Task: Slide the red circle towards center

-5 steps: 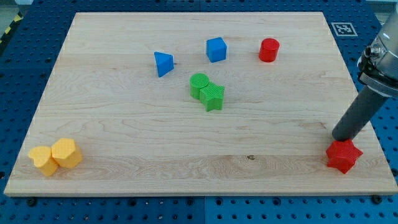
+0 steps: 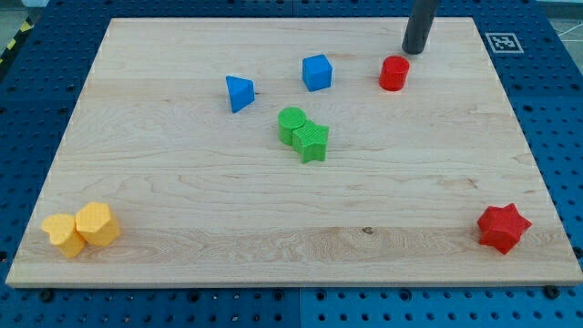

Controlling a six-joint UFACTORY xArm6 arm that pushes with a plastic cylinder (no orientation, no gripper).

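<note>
The red circle [image 2: 393, 73] is a short red cylinder near the top right of the wooden board [image 2: 182, 210]. My tip [image 2: 414, 51] stands just above and to the right of it, close to it, near the board's top edge. I cannot tell whether they touch. The dark rod rises out of the view's top.
A blue cube [image 2: 317, 72] lies left of the red circle and a blue triangle [image 2: 239, 93] further left. A green circle [image 2: 291, 123] and green star [image 2: 311, 141] touch near the middle. A red star [image 2: 503, 228] sits bottom right. Two yellow blocks [image 2: 82, 229] sit bottom left.
My tip has moved from beside the red star at the bottom right up to the top edge, next to the red circle. No block has moved.
</note>
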